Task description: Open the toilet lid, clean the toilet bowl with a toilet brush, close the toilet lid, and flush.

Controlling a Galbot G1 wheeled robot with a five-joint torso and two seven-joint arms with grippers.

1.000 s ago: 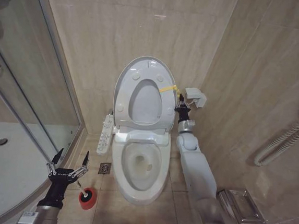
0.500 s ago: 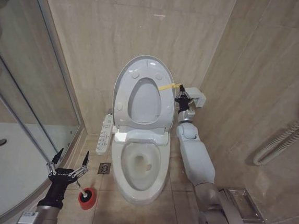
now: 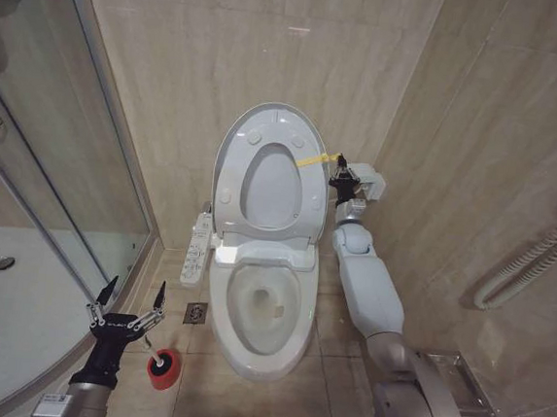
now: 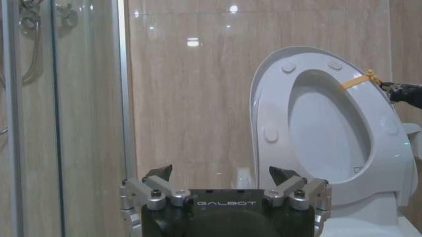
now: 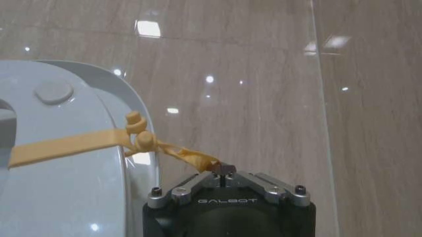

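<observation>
Toilet lid (image 3: pixel 262 129): raised upright against the beige tiled wall (image 3: pixel 204 56), underside bumpers facing out, ring seat (image 3: pixel 270 193) raised with it. Yellow band (image 3: pixel 312 160): tied across the lid's right edge, knotted at the rim, free end (image 5: pixel 191 157) pinched in the right gripper (image 3: pixel 340 183). Right gripper: arm stretched forward and up beside the lid's right edge, fingers pressed together on the band's tail, just off the lid rim. Toilet bowl (image 3: pixel 261 314): open to view below the raised lid, brownish stain inside near the right wall. Toilet brush (image 3: pixel 160 363): stood on the floor in a red holder, left of the bowl, next to the glass shower enclosure (image 3: pixel 57 179). Left gripper (image 3: pixel 130 298): held low at the left, just above and beside the brush, fingers spread wide, nothing between them, pointed toward the wall and lid. White control panel (image 3: pixel 197 249): mounted at the bowl's left side. Floor drain (image 3: pixel 195 312): set in tiles between brush and bowl. Metal rack (image 3: pixel 449 381): at right, near the right arm's base.
</observation>
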